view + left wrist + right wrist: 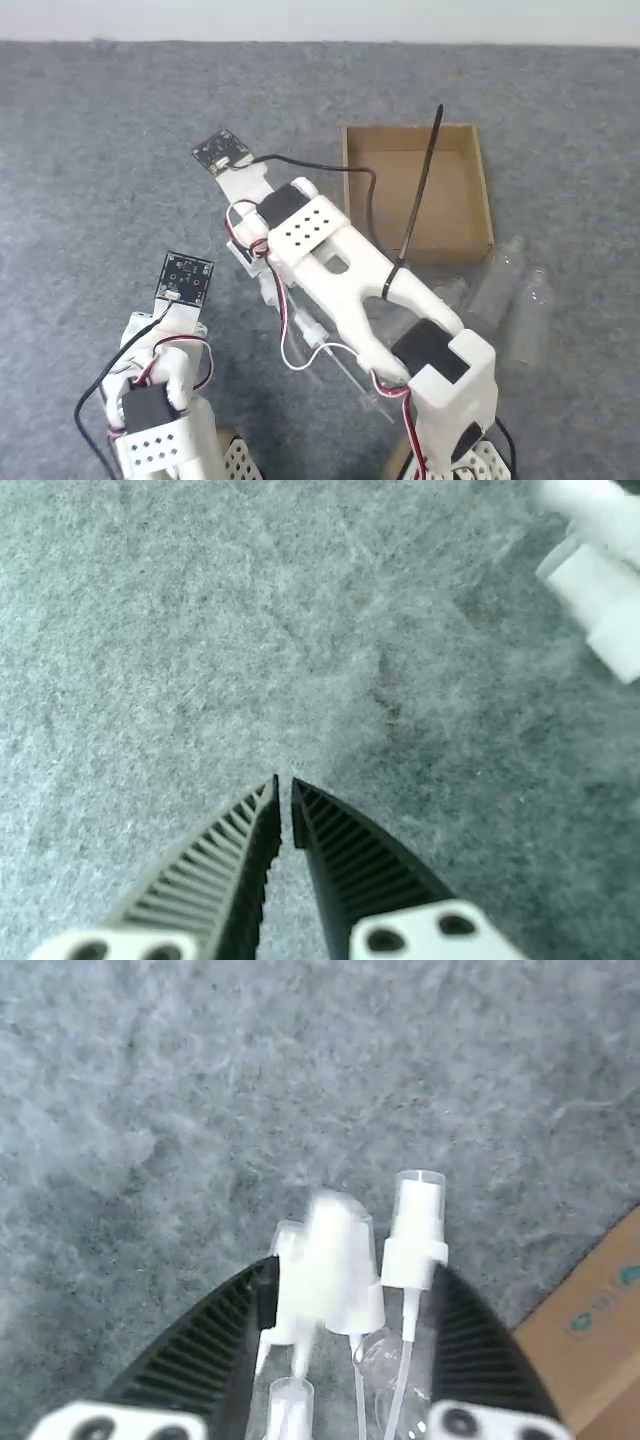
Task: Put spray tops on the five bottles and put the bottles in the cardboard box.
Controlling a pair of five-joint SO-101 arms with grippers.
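High view: the grey felt bench (100, 150) carries a shallow brown cardboard box (484, 190) at its far right part. Clear plastic bottles (528, 315) lie outside the box, just beside its near corner. The white right arm (340, 270) stretches across the middle. The white left arm (160, 400) is at the near left, well apart from the box.

Left wrist view: the left gripper (284, 785) is almost clenched, tips nearly touching, over bare felt.

Right wrist view: the right gripper (352, 1270) is released, fingers spread wide. White plastic spray tops (412, 1230) w/ thin tubes lie between the fingers. One blurred top is just beside a finger; touching or not, I cannot tell. A box corner is near.
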